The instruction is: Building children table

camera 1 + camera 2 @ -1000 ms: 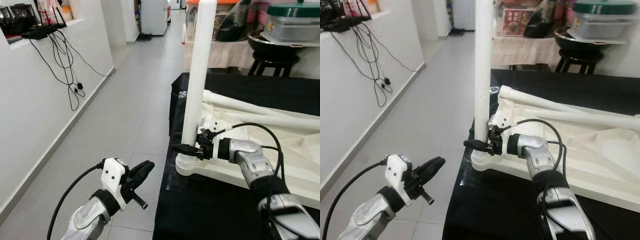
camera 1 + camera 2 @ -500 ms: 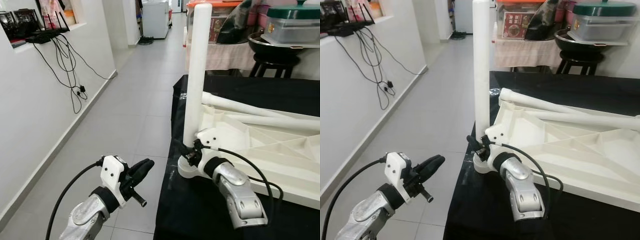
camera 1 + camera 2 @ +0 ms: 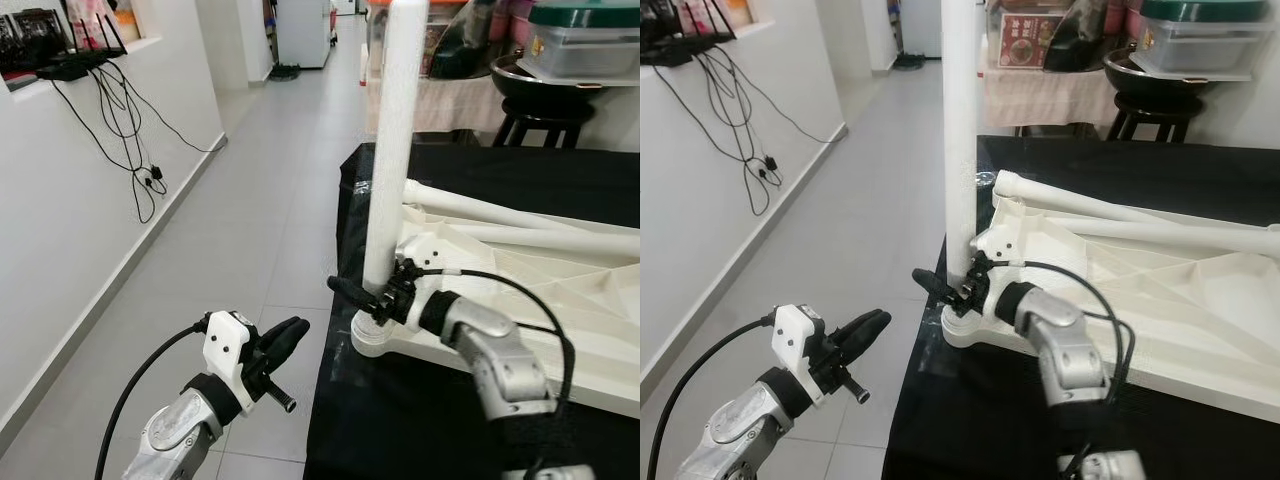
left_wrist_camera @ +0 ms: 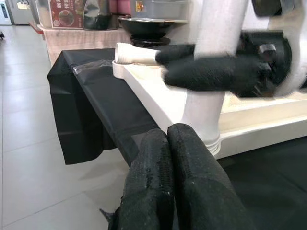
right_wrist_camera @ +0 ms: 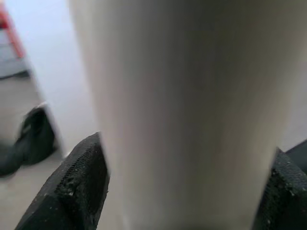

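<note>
Reaching level, the right gripper [image 3: 362,296] clasps the upright leg [image 3: 393,150]; left gripper [image 3: 285,337] hangs clenched.

No lettering can be read anywhere in these views. A red-and-white printed box [image 3: 1023,38] on the cloth-covered shelf behind the black table carries a label, too small and blurred to make out. A small orange-and-white sticker [image 4: 140,5] on the grey container in the left wrist view is likewise illegible. The white plastic table parts bear no visible markings.
</note>
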